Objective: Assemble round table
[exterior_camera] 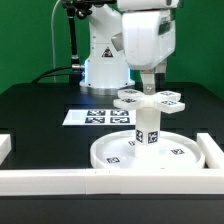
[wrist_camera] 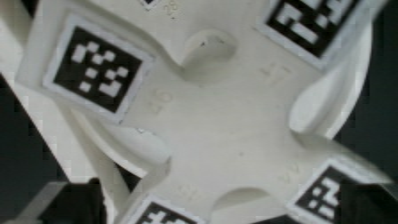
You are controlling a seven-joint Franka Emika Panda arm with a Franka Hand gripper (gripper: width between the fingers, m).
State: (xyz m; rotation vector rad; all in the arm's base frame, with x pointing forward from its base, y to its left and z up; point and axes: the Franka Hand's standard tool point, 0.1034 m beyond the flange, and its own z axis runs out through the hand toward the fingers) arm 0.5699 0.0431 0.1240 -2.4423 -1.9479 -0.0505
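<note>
Up top, cross-shaped base (exterior_camera: pixel 148 99) on leg (exterior_camera: pixel 148 128), tagged square ends

**Table stacked upside down**

The white disc (exterior_camera: pixel 148 152) lies flat on my worktop, rim up, against the long wall. The short leg (exterior_camera: pixel 148 126) stands upright at its centre, tags on its side. The cross-shaped base (exterior_camera: pixel 148 99) sits level on the leg, a tag on each square end (wrist_camera: pixel 98 62).
</note>
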